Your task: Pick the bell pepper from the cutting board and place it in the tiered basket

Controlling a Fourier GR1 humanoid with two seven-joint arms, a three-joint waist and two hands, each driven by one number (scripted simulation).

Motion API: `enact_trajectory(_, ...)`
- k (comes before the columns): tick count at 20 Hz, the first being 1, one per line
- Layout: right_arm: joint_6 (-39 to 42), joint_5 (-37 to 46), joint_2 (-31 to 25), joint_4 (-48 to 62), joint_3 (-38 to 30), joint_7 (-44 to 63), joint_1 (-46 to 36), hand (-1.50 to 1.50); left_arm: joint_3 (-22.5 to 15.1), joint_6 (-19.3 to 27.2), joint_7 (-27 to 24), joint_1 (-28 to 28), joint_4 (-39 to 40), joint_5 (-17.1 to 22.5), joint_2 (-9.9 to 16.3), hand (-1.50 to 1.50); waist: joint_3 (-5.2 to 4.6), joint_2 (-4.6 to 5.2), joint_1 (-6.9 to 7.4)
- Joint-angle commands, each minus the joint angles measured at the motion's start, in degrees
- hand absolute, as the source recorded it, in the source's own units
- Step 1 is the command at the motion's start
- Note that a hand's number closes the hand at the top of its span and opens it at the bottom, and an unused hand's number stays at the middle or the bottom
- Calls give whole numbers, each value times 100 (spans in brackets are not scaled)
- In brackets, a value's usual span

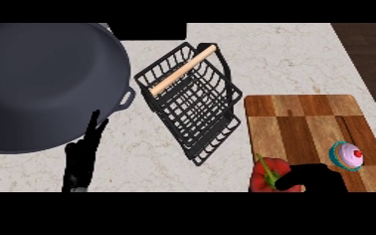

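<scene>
**Pepper under the right hand**

While a large dark pot [51, 84] fills the left, the black tiered basket [192, 102] stands between it and the cutting board [301, 124]. On the board, right hand [316, 176] curls round the red bell pepper [266, 176], beside 1 cupcake [346, 155]. Left hand [82, 157] rests fingers straight.

Left hand [79, 165]: matte black, slim tapered fingers; right hand [317, 177]: same matte black, rounded bulky outline, no markings visible on either.

your left hand [81, 162] at view's bottom edge, left of centre, fingers straight, pointing up, thumb apart from them, resting. your right hand [312, 176] at lower right, mostly cut off by edge, thumb curled inward toward left hand's side.
</scene>
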Motion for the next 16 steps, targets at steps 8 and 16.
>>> enact_trajectory(8,907,-811,313,46,-400,1518,-1166,150,-141,51,128,-211,8,-117,-132,0,-1,98,233)
enact_trajectory(16,962,-1911,315,1134,-1379,1634,-2227,150,-194,-51,127,-116,-60,-128,-83,0,11,96,351)
